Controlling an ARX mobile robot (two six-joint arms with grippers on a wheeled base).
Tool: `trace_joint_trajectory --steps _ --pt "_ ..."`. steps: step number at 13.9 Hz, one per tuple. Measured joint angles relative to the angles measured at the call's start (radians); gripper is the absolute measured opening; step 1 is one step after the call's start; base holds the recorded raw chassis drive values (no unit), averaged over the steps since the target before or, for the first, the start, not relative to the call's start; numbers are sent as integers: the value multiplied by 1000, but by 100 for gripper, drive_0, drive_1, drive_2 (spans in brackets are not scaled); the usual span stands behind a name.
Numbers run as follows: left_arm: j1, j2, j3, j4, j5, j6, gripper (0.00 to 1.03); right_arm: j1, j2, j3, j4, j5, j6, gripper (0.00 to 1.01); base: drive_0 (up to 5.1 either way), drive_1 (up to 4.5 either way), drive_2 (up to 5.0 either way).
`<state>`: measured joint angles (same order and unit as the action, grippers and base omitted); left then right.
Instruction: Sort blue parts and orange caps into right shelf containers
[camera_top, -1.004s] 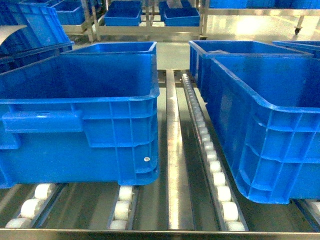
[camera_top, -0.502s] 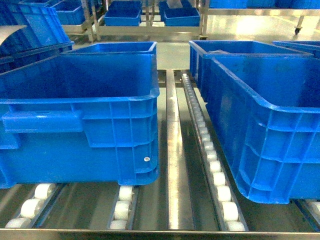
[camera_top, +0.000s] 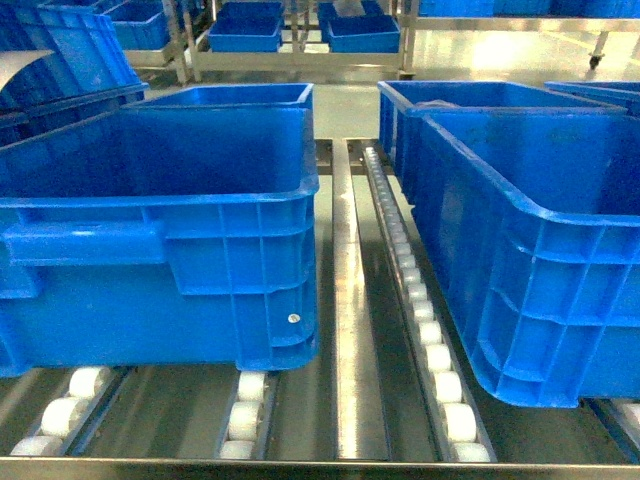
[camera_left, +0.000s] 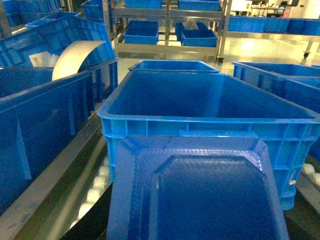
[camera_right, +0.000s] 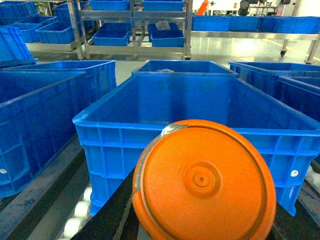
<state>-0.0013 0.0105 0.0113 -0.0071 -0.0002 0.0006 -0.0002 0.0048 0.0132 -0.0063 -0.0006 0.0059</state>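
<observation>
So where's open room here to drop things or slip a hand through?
Both front containers look empty: the left crate and the right crate. Between them runs a bare shelf aisle beside the roller track. Behind them, further crates crowd close.

Glossy pale floor (camera_top: 480, 50) (bright glare), far racks (camera_top: 300, 60)
</observation>
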Motion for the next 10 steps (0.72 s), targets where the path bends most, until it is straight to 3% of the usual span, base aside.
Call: trace_joint_trajectory --steps 2,3,4,5,6,8,9,10 --pt "0 0 0 0 0 0 41 0 0 0 0 0 0 43 0 0 0" --pt "-48 -3 -2 90 -119 8 41 15 -5 -3 43 34 -14 43 0 0 0" --pt "-115 9 -2 201 -237 9 41 61 -6 -6 176 126 -35 43 0 0 0" --pt "-120 96 -2 295 -287 9 41 87 24 -3 250 146 -45 43 0 0 0" --pt "-88 293 3 480 -256 8 41 92 191 0 421 148 -56 43 0 0 0" --pt "-67 753 161 797 -169 7 41 63 638 91 743 87 -56 43 0 0 0" --pt "-80 911 276 866 -146 8 41 52 796 183 826 76 -50 43 0 0 0" --pt "-103 1102 439 849 -115 7 41 51 995 325 867 77 -42 43 0 0 0"
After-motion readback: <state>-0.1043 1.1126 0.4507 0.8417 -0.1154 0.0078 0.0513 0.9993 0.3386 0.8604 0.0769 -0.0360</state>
